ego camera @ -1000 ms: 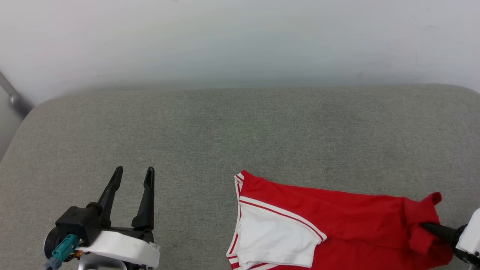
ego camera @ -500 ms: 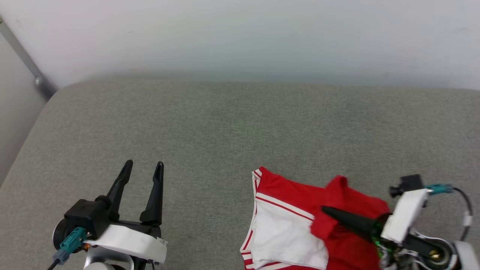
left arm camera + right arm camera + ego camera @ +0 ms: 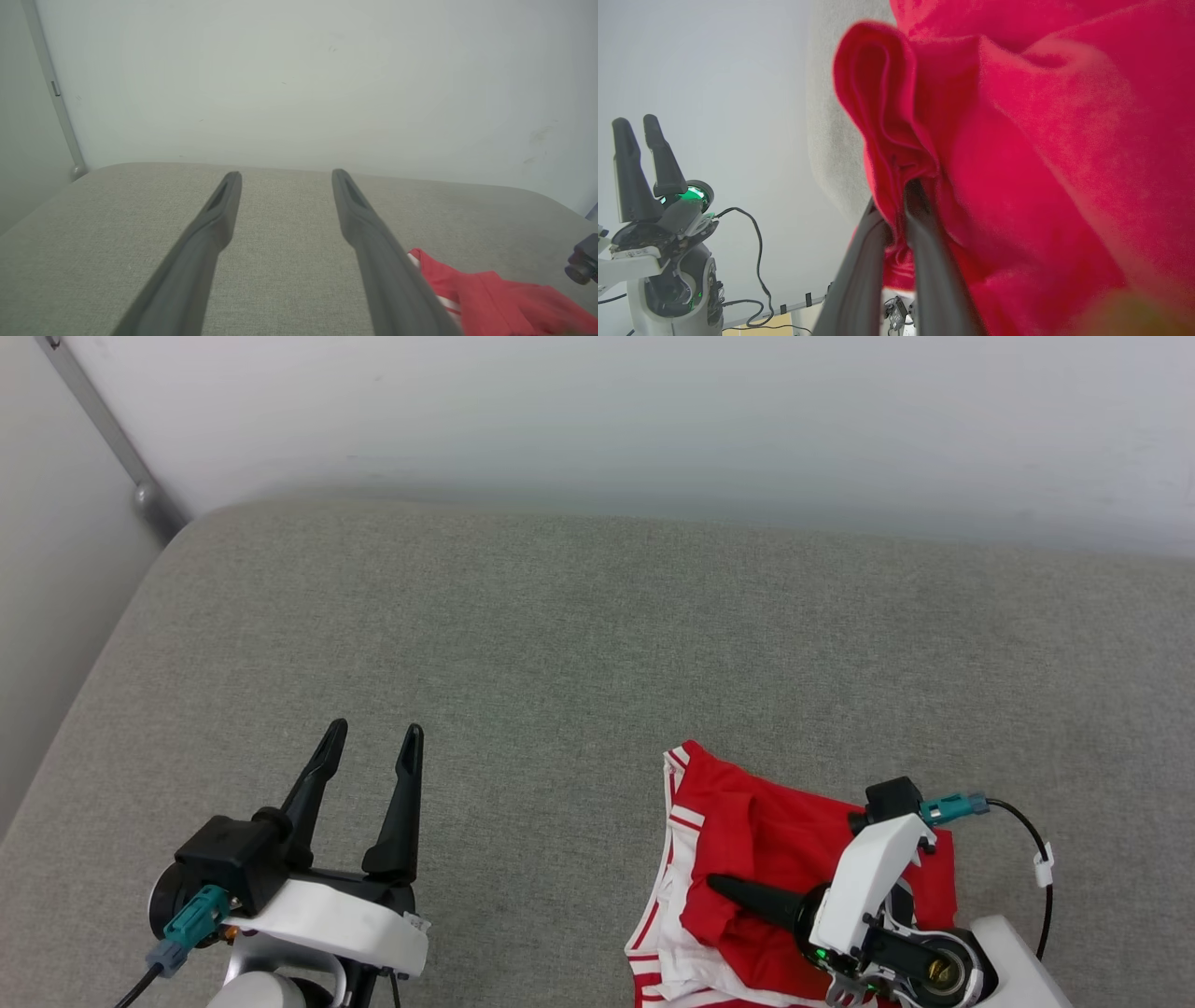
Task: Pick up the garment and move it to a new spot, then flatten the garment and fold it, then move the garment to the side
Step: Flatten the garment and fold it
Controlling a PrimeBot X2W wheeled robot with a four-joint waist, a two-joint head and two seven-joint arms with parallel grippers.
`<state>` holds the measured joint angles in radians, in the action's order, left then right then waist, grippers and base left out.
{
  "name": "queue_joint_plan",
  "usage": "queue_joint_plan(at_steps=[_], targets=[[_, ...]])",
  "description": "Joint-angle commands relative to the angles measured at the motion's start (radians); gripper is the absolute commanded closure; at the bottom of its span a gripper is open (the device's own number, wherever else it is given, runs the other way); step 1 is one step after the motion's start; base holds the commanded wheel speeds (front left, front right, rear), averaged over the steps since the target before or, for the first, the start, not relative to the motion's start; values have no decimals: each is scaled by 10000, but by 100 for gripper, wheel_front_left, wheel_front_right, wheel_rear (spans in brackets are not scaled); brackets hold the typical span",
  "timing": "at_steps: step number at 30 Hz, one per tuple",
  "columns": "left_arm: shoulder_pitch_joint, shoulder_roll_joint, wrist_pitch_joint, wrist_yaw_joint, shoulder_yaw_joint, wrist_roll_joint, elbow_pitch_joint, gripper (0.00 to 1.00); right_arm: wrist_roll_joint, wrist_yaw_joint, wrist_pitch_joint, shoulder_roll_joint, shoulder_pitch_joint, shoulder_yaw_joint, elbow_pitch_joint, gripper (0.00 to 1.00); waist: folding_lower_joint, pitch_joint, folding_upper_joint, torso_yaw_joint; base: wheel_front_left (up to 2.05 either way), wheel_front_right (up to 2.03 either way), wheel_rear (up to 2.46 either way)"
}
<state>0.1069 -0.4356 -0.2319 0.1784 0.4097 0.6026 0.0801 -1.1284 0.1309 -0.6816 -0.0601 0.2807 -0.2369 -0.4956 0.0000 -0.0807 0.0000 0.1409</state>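
Our right claw (image 3: 721, 885) is pinched shut on a red fold of the garment (image 3: 752, 817), bunched well right of the open left claw (image 3: 373, 733) (empty). It looks light and limp; we judge hem corners grip best.

the left end effector (image 3: 373, 728) holds its two dark fingers (image 3: 401, 803) spread wide, pointing away from its white wrist (image 3: 327, 933). well to its right, the right end effector (image 3: 719, 882) lies turned sideways, fingers pressed together on a fold of the garment (image 3: 747, 817), tips aimed back toward the left one.
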Motion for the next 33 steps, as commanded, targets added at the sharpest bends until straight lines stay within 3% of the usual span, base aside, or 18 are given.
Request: queue_joint_plan(at_steps=[1, 2, 3, 11, 15, 22, 26, 33], targets=[[40, 17, -33, -34, -25, 4, -34, 0, 93, -3, 149, -42, 163, -4, -111, 81, 0, -26, 0, 6, 0, 0, 0], [34, 18, -52, -28, -39, 12, -52, 0, 167, -3, 235, -27, 182, -12, -210, 12, 0, -37, 0, -3, 0, 0, 0], [18, 24, -66, -33, -45, 21, -76, 0, 264, -3, 284, -15, 224, -70, -273, 0, 0, -44, 0, -18, 0, 0, 0], [-78, -88, -37, 8, -75, 33, -193, 0, 782, -5, 759, -411, 354, -492, 670, 0, 0, 165, 0, -288, 0, 0, 0], [-160, -156, -32, 56, -115, 49, -206, 0, 1553, -5, 1665, -1185, -103, -489, 1686, 0, 0, 353, 0, -402, 0, 0, 0], [-565, -223, -72, 294, -288, 152, -234, 0, 3674, -5, 3514, -2373, -1414, 919, 2632, 0, 0, 762, 0, -755, 0, 0, 0], [-851, -273, -105, 416, -426, 248, -244, 0, 5239, -5, 4289, -2518, -2174, 2149, 3199, 0, 0, 890, 0, -959, 0, 0, 0], [-1051, -358, -170, 457, -632, 259, -469, 0, 7913, -5, 5587, -1658, -3151, 3618, 5188, 0, 0, 981, 0, -1182, 0, 0, 0]])
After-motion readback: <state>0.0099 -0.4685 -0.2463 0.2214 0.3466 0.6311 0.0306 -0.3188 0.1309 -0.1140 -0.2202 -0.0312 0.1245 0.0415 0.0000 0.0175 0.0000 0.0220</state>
